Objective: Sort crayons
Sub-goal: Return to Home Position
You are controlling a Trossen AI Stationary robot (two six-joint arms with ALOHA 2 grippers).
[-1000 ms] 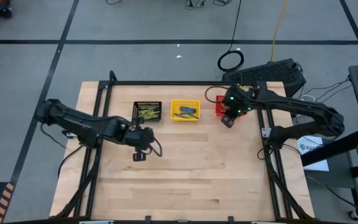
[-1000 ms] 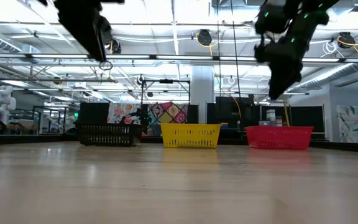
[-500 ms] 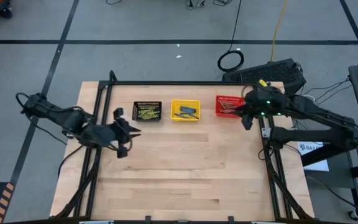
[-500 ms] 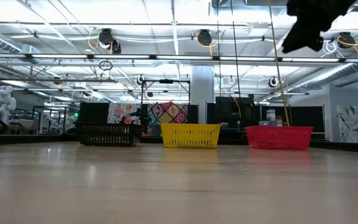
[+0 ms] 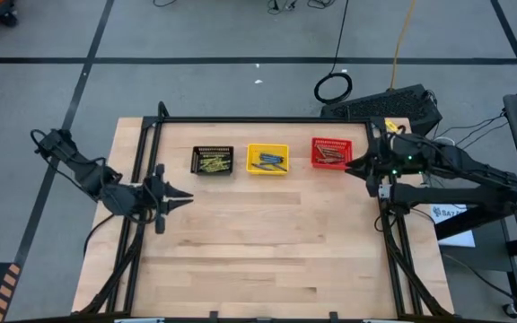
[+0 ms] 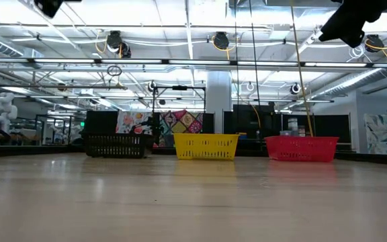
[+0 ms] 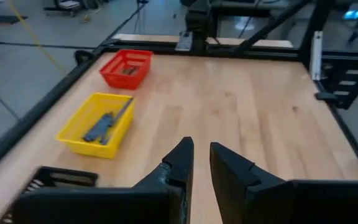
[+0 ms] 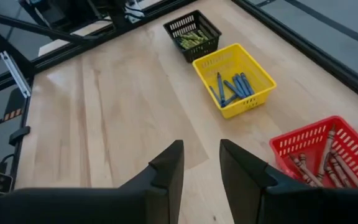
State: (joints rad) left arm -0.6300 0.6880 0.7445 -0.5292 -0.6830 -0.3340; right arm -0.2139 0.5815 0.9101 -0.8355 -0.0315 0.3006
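The crayons lie sorted in three mesh baskets in a row at the table's far side. Olive-yellow ones lie in the black basket (image 5: 213, 161), blue ones (image 8: 231, 87) in the yellow basket (image 5: 267, 159), and brownish-red ones (image 8: 319, 163) in the red basket (image 5: 330, 152). My left gripper (image 7: 201, 146) hangs open above the table's left part (image 5: 185, 198), near the left edge, with nothing between its fingers. My right gripper (image 8: 201, 144) hangs open and bare near the right edge (image 5: 348, 169), just beside the red basket's near right corner.
A black frame rail (image 5: 258, 119) runs along the table's far edge, with more rails down both sides. Bare wood (image 5: 267, 242) fills the middle and near part of the table. In the low view both arms show only at the top, the left (image 6: 49, 7) and the right (image 6: 351, 23).
My left gripper has drawn back from in front of the black basket toward the table's left edge and tipped up from pointing down to nearly level. My right gripper has pulled away from the red basket toward the right edge and risen.
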